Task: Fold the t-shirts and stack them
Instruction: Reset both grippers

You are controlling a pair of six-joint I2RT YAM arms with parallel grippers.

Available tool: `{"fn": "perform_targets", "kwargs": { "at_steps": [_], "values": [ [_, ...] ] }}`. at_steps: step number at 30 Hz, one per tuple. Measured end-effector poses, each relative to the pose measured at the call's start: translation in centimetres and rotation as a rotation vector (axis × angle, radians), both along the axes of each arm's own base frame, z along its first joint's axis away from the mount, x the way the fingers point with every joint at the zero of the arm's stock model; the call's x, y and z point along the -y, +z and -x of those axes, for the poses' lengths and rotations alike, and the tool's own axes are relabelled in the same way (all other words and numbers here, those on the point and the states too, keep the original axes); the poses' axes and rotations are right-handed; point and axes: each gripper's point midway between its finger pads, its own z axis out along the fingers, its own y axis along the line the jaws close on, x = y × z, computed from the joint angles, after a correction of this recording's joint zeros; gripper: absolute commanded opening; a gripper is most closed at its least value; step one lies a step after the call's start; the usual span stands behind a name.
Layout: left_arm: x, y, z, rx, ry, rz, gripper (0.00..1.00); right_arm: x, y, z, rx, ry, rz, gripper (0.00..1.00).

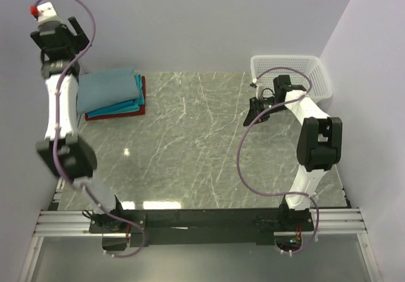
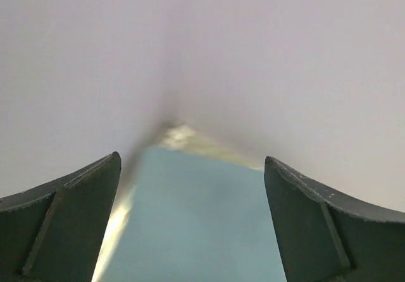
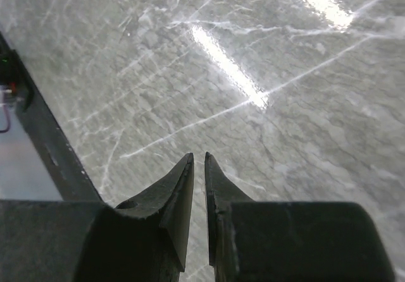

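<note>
We log the stack of t-shirts (image 1: 112,95) at the far left of the table (image 1: 190,162), near the back wall, each shirt lying on the one below. The basket (image 1: 297,73) sits in the far right corner. The left gripper (image 2: 192,159) hangs above the stack, towards the wall corner. The right gripper (image 3: 198,157) is over the table, in front and left of the basket, well apart from the stack.

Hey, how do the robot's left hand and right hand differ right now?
The left hand's fingers are spread wide; the right hand's are nearly closed, with a thin gap. The left hand is raised in the far-left corner by the stacked t-shirts; the right hand is over bare table near the basket. Both hold nothing.
</note>
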Motion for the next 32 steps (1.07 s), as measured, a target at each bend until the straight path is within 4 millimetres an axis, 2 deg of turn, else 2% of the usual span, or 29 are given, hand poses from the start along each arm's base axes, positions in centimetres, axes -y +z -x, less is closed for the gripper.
{"fn": "perform_targets", "kwargs": {
  "at_steps": [1,3,5,7,9,10,11,12,13,14,15,16,18,20,22,25,28,32],
  "values": [
    [2.0,2.0,1.4,0.055,-0.089,0.015,0.99,0.2,0.2,0.1,0.017,-0.002,0.013,0.20],
    [5.6,4.7,4.7,0.131,-0.241,0.047,0.99,0.5,1.1,0.1,0.062,-0.006,0.035,0.21],
    [9.5,6.1,7.6,0.194,-0.408,0.079,0.99,0.8,2.6,-0.1,0.132,-0.014,0.058,0.24],
    [13.0,5.4,10.4,0.210,-0.561,0.114,0.99,1.2,4.5,-0.2,0.211,-0.029,0.084,0.33],
    [15.6,3.2,12.6,0.198,-0.665,0.155,0.99,1.8,6.5,-0.4,0.303,-0.051,0.117,0.41],
    [16.6,1.0,13.8,0.168,-0.699,0.190,0.99,2.1,7.4,-0.4,0.346,-0.068,0.136,0.47],
    [17.2,-1.0,14.7,0.136,-0.713,0.217,0.99,2.5,8.2,-0.4,0.392,-0.088,0.159,0.50],
    [17.7,-3.1,15.8,0.104,-0.723,0.246,0.99,3.0,9.1,-0.4,0.439,-0.115,0.185,0.61],
    [18.2,-5.5,16.9,0.067,-0.728,0.280,0.99,3.5,9.8,-0.2,0.482,-0.150,0.210,0.65],
    [18.6,-7.1,17.7,0.047,-0.729,0.300,0.99,4.1,10.5,0.2,0.527,-0.191,0.236,0.77],
    [18.8,-8.7,18.6,0.024,-0.727,0.320,0.99,4.8,10.9,0.5,0.561,-0.230,0.263,0.82],
    [19.1,-10.3,19.5,0.006,-0.723,0.335,0.99,5.6,11.4,1.0,0.608,-0.280,0.296,0.83],
    [19.4,-12.0,20.8,-0.016,-0.717,0.348,0.99,7.5,12.6,1.9,0.694,-0.404,0.354,0.84],
    [19.3,-12.7,21.4,-0.026,-0.699,0.343,0.99,9.3,14.3,2.6,0.781,-0.550,0.381,0.84],
    [18.9,-12.6,21.5,-0.021,-0.671,0.322,0.99,10.6,15.3,3.3,0.848,-0.665,0.383,0.85],
    [18.5,-12.4,21.8,0.000,-0.646,0.288,0.99,12.0,15.7,4.2,0.897,-0.792,0.371,0.86],
    [18.4,-12.2,22.2,0.011,-0.639,0.276,0.99,12.7,15.3,4.5,0.911,-0.864,0.360,0.86],
    [18.8,-11.8,22.6,0.025,-0.642,0.248,0.99,13.3,13.6,4.8,0.884,-0.918,0.361,0.87]
  ]
}}
